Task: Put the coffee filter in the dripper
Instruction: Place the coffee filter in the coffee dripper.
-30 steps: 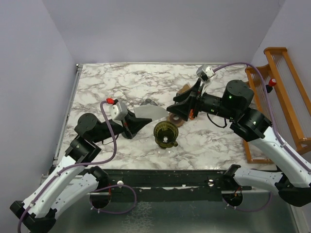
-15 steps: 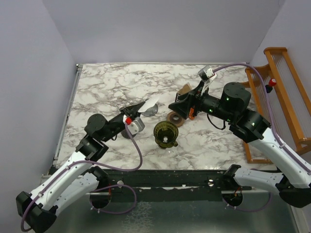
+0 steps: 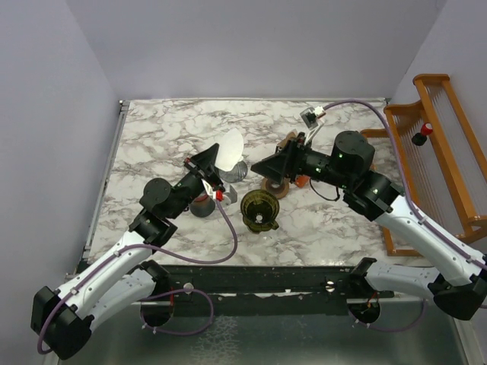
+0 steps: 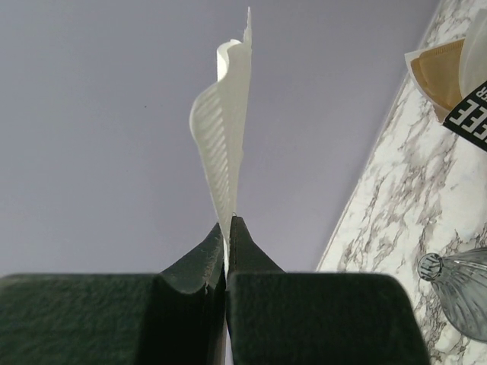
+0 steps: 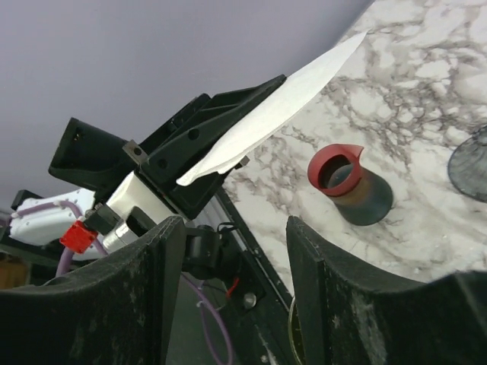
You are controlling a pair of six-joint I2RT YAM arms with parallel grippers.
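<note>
From where I stand, the left gripper [image 3: 214, 167] is clamped hard on the coffee filter [image 3: 230, 147]. It pinches the paper at its lower edge, so the white sheet stands up and away from the fingertips, clear of the marble table [image 3: 152, 129]. In the left wrist view the filter looks pressed nearly flat, its ribbed walls lying close together rather than spread into a cone. The right gripper [image 3: 257, 166] has its jaws apart and grips nothing. It points toward the filter from just beside it, and its own camera shows the paper above and ahead of its open fingers [image 5: 163, 289]. The olive dripper [image 3: 259, 208] sits on the table below both grippers, between them and nearer the arm bases, with nothing in it. A red-rimmed cup [image 5: 346, 182] stands under the left gripper's side. To my eye the job now is getting the mouth open. The free gripper should take one wall only, lightly, near the rim, and draw it off the other without creasing or tearing paper this thin. Then the point should go straight down into the dripper's centre, and be released only once the cone has seated.
</note>
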